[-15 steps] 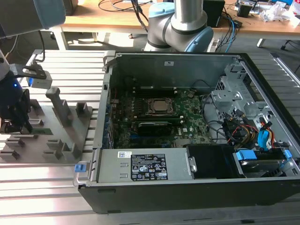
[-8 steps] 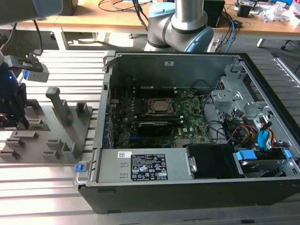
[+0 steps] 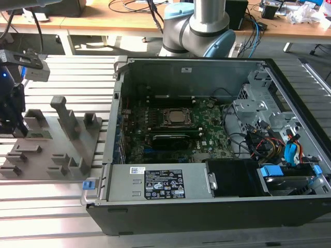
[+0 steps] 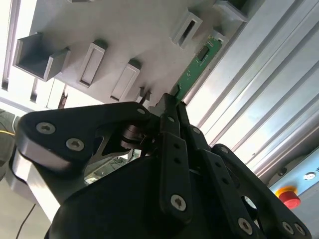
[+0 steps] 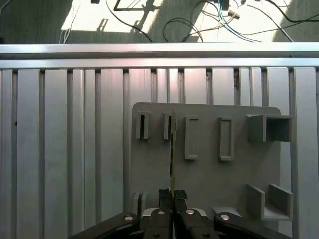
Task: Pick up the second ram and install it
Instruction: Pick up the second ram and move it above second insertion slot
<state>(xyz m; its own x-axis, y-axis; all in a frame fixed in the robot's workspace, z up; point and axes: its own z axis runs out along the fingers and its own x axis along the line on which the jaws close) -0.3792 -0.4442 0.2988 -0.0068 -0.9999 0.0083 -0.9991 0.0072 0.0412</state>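
The black two-fingered gripper (image 5: 172,195) has its fingertips drawn almost together, pinching the near end of the second ram (image 5: 172,149), a long, narrow green circuit-board stick seen edge-on in the first wrist view. The stick's long axis runs straight out ahead of the fingertips across the grey plastic holder plate (image 5: 199,174), which lies on the slatted aluminium surface (image 5: 65,149). In the exterior view this is at the left, well apart from the open black computer case (image 3: 207,217). Whether the stick rests in a holder slot or hangs clear of it is hard to make out.

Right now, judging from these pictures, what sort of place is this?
Probably a robotics lab workbench: a robot arm, an open computer case on a slotted aluminium table, and cable-strewn desks behind.
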